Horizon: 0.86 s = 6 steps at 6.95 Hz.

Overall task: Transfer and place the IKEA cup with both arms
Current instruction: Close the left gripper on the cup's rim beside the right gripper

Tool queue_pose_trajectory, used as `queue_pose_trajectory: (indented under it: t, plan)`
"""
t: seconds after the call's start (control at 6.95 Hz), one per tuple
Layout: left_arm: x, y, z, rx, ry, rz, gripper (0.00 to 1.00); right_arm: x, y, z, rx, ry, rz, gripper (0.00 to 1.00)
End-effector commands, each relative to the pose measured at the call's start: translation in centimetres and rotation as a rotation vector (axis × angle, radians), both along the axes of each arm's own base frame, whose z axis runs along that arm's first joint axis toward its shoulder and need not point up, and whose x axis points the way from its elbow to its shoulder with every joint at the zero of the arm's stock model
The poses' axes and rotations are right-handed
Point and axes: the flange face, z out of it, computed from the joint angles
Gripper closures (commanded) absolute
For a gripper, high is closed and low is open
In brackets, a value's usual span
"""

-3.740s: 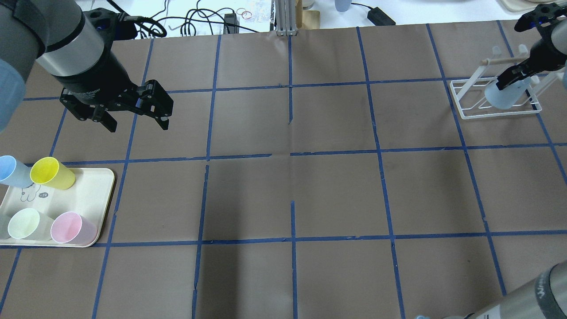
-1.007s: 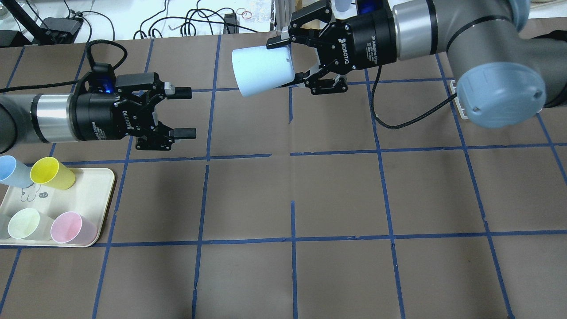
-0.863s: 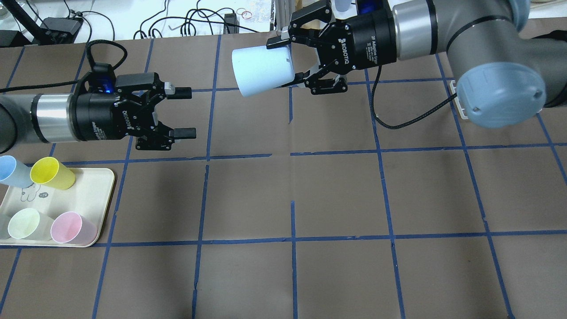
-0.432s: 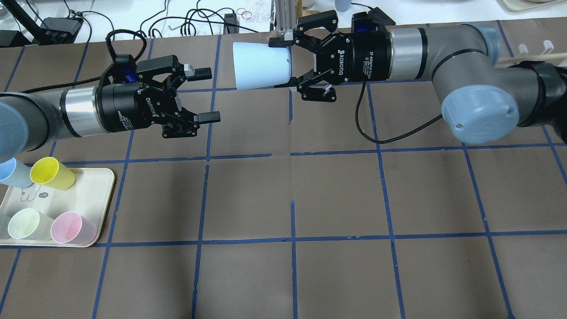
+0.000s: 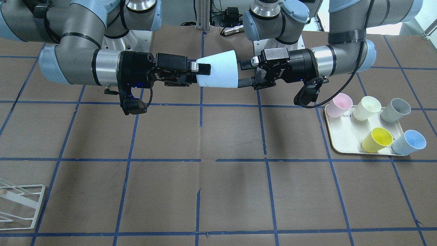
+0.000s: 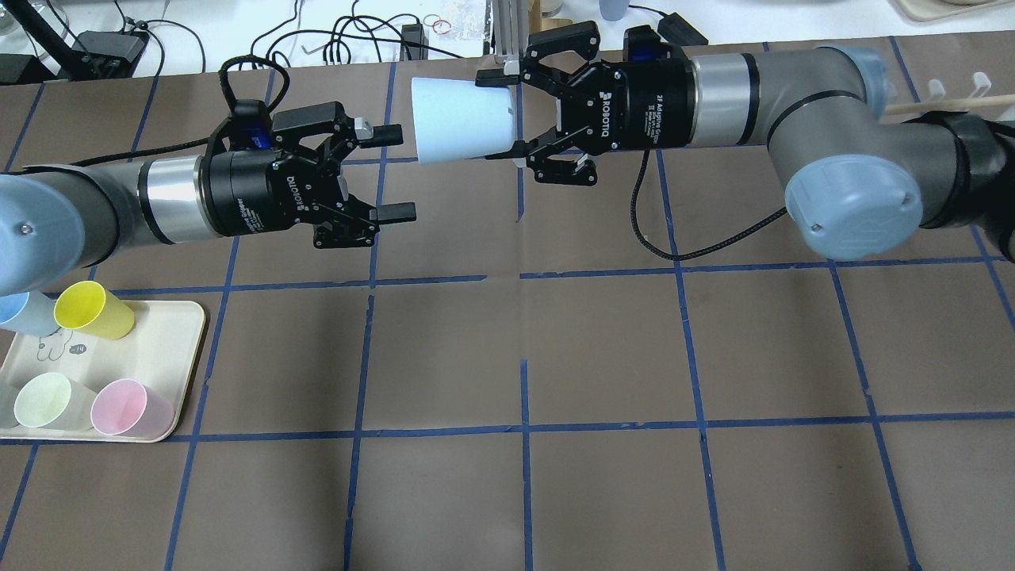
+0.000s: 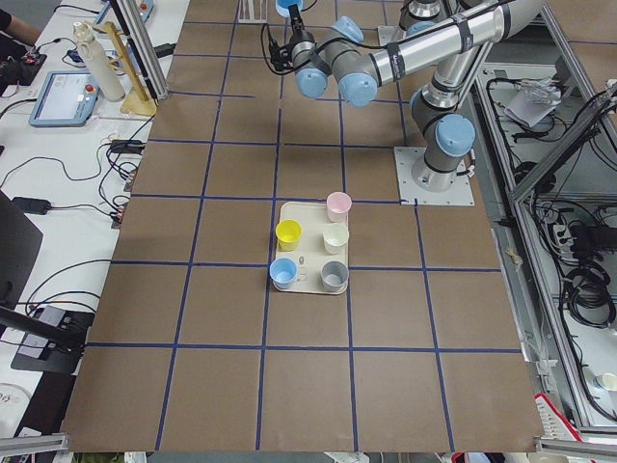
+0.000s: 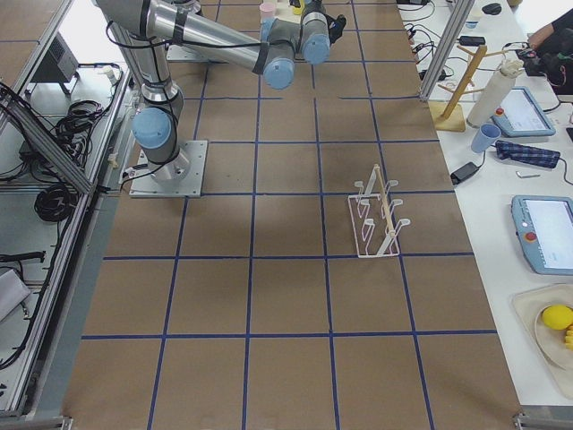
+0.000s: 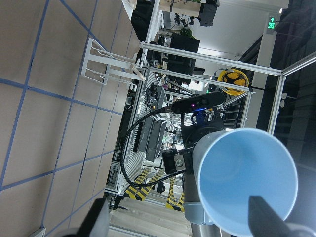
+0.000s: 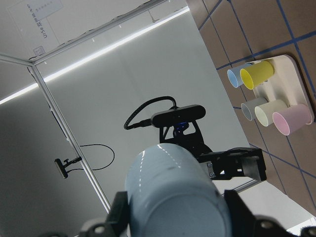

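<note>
The sky-blue IKEA cup lies level in the air over the table's far middle. My right gripper is shut on its base end. The cup's wide mouth points at my left gripper, which is open, its fingertips level with the rim. From across the table the cup sits between the right gripper and the left gripper. The left wrist view looks into the blue inside of the cup. The right wrist view shows its outside.
A cream tray at the table's left holds several pastel cups: yellow, pink, pale green, blue and grey. A white wire rack stands at the far right.
The right arm lifted the cup off the rack and carried it left to mid-table. The left gripper turned level and moved right towards the cup's mouth, staying open.
</note>
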Motion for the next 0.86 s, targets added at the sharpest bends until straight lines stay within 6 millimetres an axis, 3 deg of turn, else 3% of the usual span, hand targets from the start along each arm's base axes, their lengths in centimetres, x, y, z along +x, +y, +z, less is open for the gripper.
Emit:
queue_pose_trajectory:
  t: [0.0,0.43,0.58,0.72]
  plan:
    - [-0.3,-0.6,0.6,0.024,0.015,0.016,0.03,1.0,0.2,-0.3,0.003,-0.001,0.019,1.00]
    - [-1.5,-1.2,-0.1,0.024,0.011,-0.010,0.05,1.9,-0.1,-0.4,0.015,-0.030,0.031,1.00]
    - [-1.5,-1.2,0.0,0.028,0.011,-0.008,0.13,1.9,-0.1,-0.4,0.016,-0.034,0.030,1.00]
    - [-1.5,-1.0,0.3,0.023,0.011,-0.007,0.27,1.9,-0.1,-0.5,0.018,-0.034,0.030,1.00]
